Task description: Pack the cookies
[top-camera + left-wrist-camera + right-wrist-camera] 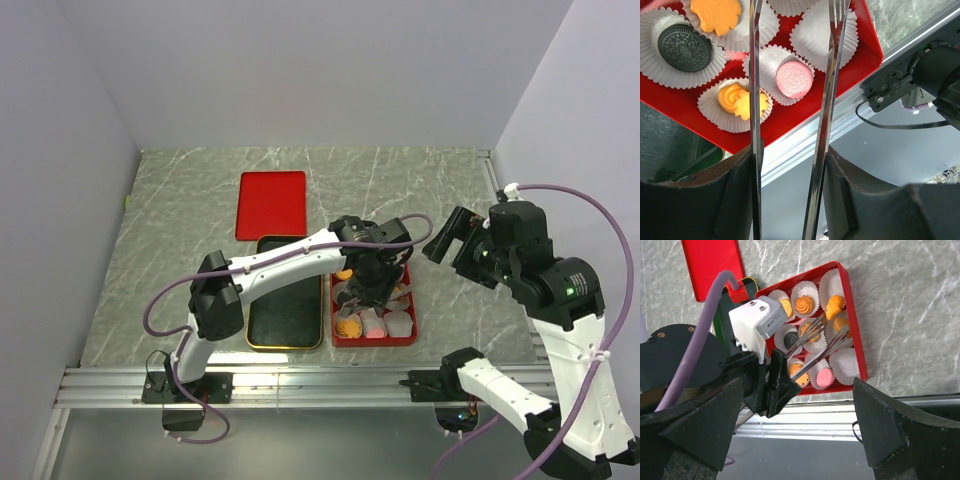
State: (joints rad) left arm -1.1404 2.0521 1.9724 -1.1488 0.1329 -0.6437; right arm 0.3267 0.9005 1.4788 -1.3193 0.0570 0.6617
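My left gripper (pixel 831 331) hangs open, empty, over tray (pixel 859 340); cookies (pixel 806 304) fill most cups (pixel 845 365), only one bare, nearly done imo.

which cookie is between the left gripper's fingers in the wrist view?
The pink round cookie, the only pink one; the black cookie and orange ones lie off to its left.

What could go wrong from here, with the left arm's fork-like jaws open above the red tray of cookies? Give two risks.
1. In the left wrist view the pink cookie shows between the left arm's jaws; closing might pinch and crumple its paper cup.
2. The cups sit packed together in the tray, so a jaw could nudge the neighbouring orange cookie out of place.
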